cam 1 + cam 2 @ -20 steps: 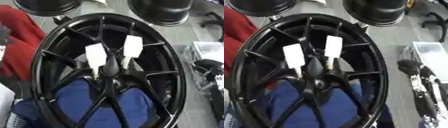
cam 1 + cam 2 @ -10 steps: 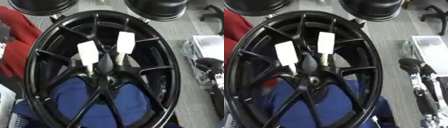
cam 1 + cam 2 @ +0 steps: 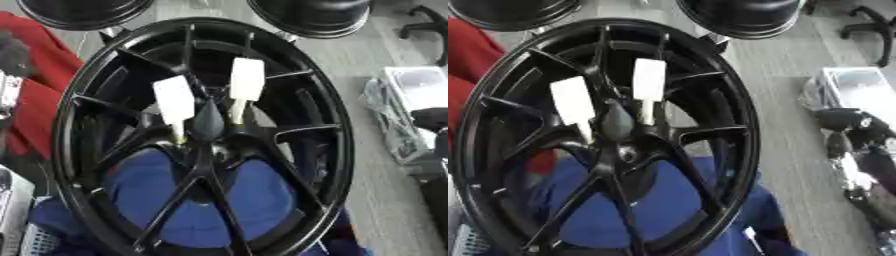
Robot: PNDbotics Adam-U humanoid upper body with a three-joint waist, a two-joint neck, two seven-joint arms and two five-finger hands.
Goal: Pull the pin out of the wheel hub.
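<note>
Since my right hand shows only at the right edge of either view, I can't tell its state. Two white pins [image 3: 175, 102] [image 3: 246, 85] stand in the wheel hub [image 3: 208, 132], so pulling hasn't begun. Next I'd reach in and grasp one.

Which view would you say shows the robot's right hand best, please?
The right eye view: the black-and-silver right hand shows along the right edge, beside the black wheel hub. The left eye view catches only a dark sliver at its right edge.
</note>
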